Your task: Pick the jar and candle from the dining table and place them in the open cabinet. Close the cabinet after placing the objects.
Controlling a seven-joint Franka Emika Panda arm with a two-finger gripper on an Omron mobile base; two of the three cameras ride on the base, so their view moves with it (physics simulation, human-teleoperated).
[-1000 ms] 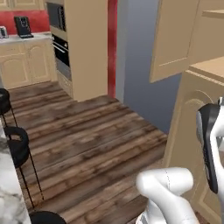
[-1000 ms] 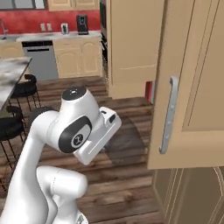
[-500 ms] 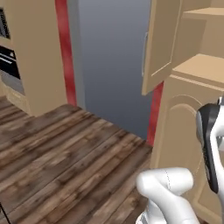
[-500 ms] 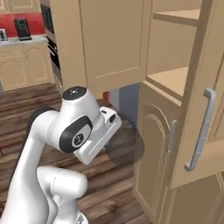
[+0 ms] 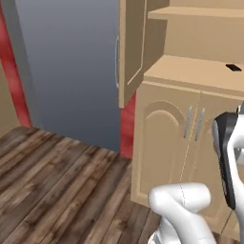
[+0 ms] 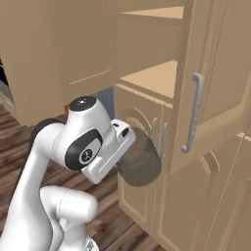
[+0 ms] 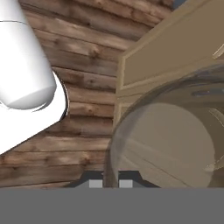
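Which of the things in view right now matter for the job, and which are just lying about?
For the job:
- jar, held in the shut pincer
- cabinet, upper doors open, shelf free for the jar

Just lying about:
- small flat black object on the cabinet ledge
- wooden floor

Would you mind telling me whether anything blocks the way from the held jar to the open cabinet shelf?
Nothing visible does. The jar hangs at the gripper before the lower doors; the shelf above lies open, both upper doors swung aside.
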